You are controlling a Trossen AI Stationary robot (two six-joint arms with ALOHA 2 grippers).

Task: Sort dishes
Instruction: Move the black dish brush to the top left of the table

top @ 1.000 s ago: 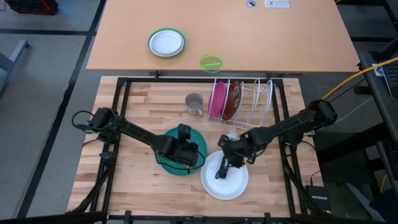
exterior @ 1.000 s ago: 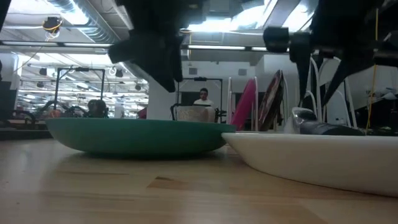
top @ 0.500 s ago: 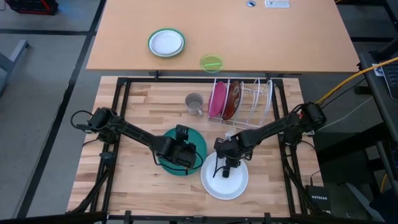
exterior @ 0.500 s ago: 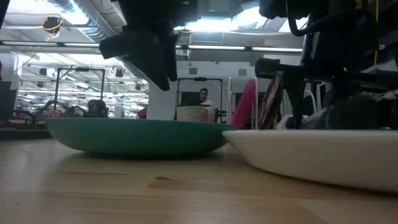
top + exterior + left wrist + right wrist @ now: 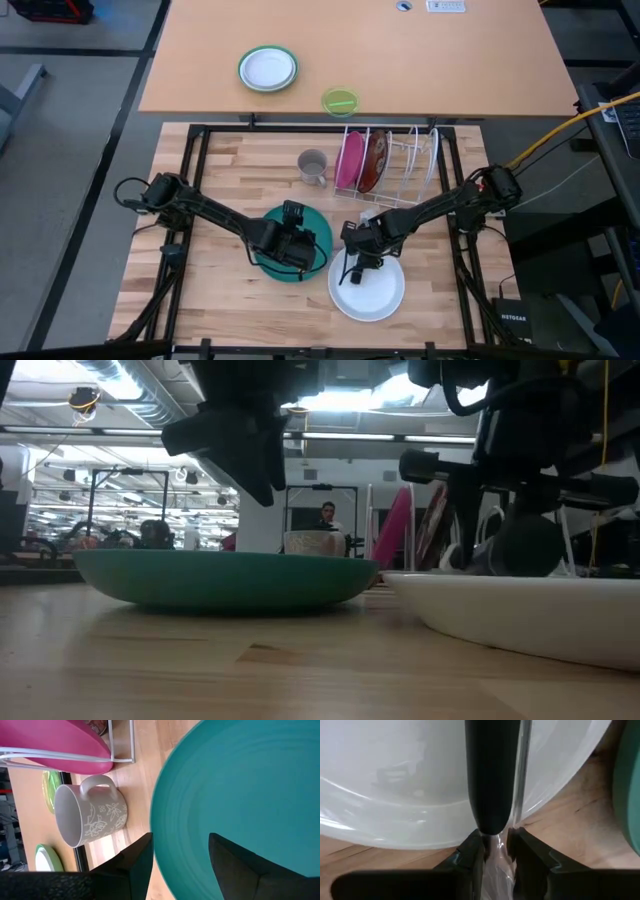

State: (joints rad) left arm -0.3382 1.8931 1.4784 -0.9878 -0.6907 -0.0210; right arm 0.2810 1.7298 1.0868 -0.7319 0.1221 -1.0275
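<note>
White plate point(image 5: 368, 288): nearest item, flat on the counter point(image 5: 225, 290) at its front edge, just beside the teal plate. My right tool point(image 5: 357, 268) is down at its far-left rim, fingers pinching a dark-handled utensil there, as the right wrist view shows point(image 5: 492, 840). Judged stiff, glazed, slick and breakable; a rim pinch is the only hold available on a flat plate, and it will likely tilt and want to slip once lifted, so a firm grip well onto the lip seems called for. Teal plate point(image 5: 288, 245): larger, flat on the counter left of the white one, rims close; whether they touch I cannot tell. My left tool point(image 5: 297, 251) hangs over it, fingers spread point(image 5: 235, 865), holding nothing. Judged heavier than the others, equally rigid and slippery; take it at the edge. Mug point(image 5: 313, 167): patterned, upright, behind the teal plate, beside the rack. Rack point(image 5: 400, 165): white wire, at the counter's back. Pink plate point(image 5: 349, 160): on edge in the rack's leftmost slot. Dark red plate point(image 5: 374, 162): patterned, on edge in the next slot, just beside the pink one; the slots to the right look open. Not determinable: most of the teal plate's centre, covered by my left arm. Farthest: a small green-rimmed plate point(image 5: 267, 69) and a lime bowl point(image 5: 340, 101) on the far tabletop.
</note>
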